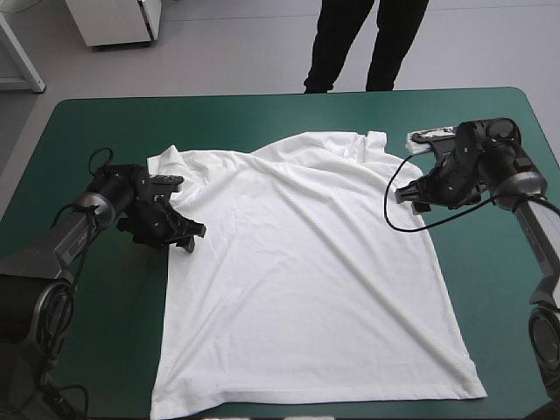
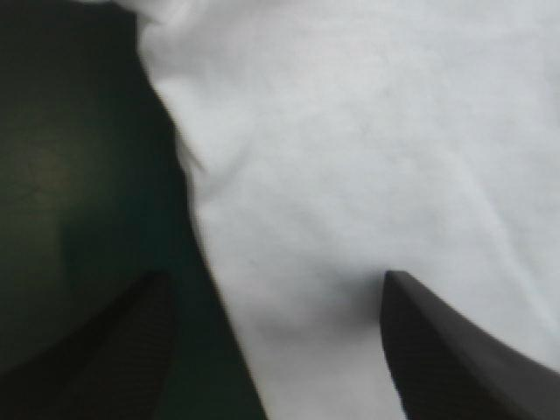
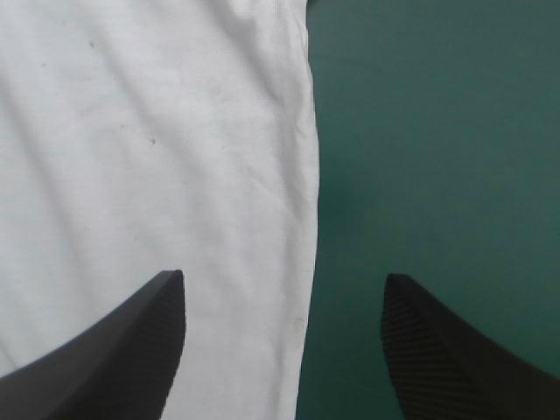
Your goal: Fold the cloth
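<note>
The white T-shirt (image 1: 306,271) lies spread flat across the teal-green table, its hem toward the near edge and its collar toward the far edge. My left gripper (image 1: 188,234) is low at the shirt's left side edge, open. In the left wrist view the T-shirt (image 2: 367,166) runs between the fingers of my left gripper (image 2: 276,337), one over cloth and one over the cover. My right gripper (image 1: 407,197) is open at the shirt's right side. The right wrist view shows the edge of the T-shirt (image 3: 157,149) passing between the fingers of my right gripper (image 3: 284,337).
Bare teal-green cover (image 1: 79,131) lies on both sides of the shirt and beyond it. The shirt's hem reaches close to the table's near edge.
</note>
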Motion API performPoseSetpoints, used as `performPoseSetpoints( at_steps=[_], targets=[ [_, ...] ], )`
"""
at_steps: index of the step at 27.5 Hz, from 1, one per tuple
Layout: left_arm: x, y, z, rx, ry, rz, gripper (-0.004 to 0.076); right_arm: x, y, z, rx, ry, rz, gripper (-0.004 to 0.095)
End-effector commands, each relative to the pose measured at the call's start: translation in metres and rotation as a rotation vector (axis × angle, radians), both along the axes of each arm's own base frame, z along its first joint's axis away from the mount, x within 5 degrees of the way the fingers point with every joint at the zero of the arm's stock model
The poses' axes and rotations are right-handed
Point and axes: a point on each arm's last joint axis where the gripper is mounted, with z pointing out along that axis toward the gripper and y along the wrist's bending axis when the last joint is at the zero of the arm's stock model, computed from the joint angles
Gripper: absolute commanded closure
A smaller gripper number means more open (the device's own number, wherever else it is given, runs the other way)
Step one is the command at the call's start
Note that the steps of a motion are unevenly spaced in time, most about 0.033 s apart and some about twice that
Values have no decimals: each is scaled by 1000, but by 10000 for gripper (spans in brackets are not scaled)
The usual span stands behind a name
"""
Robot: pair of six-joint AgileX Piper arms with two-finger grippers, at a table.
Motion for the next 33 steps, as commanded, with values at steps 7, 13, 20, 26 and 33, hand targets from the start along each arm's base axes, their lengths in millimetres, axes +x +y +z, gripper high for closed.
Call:
performPoseSetpoints(
  at_steps=[7, 13, 20, 26, 33],
  targets=[
    [9, -8, 4, -58, -43, 10, 497, 15, -15, 19, 89, -89, -37, 296],
    [10, -17, -10, -49, -8, -43, 639, 25, -19, 2, 78, -43, -30, 296],
    [8, -25, -11, -60, -1, -95, 730, 35, -15, -17, 100, 5, -3, 296],
    [7, -27, -10, -80, 5, -107, 731, 47, -14, -45, 97, 77, 4, 296],
    [7, -27, -9, -77, 6, -133, 730, 58, -14, -72, 88, 139, 3, 296]
  ],
)
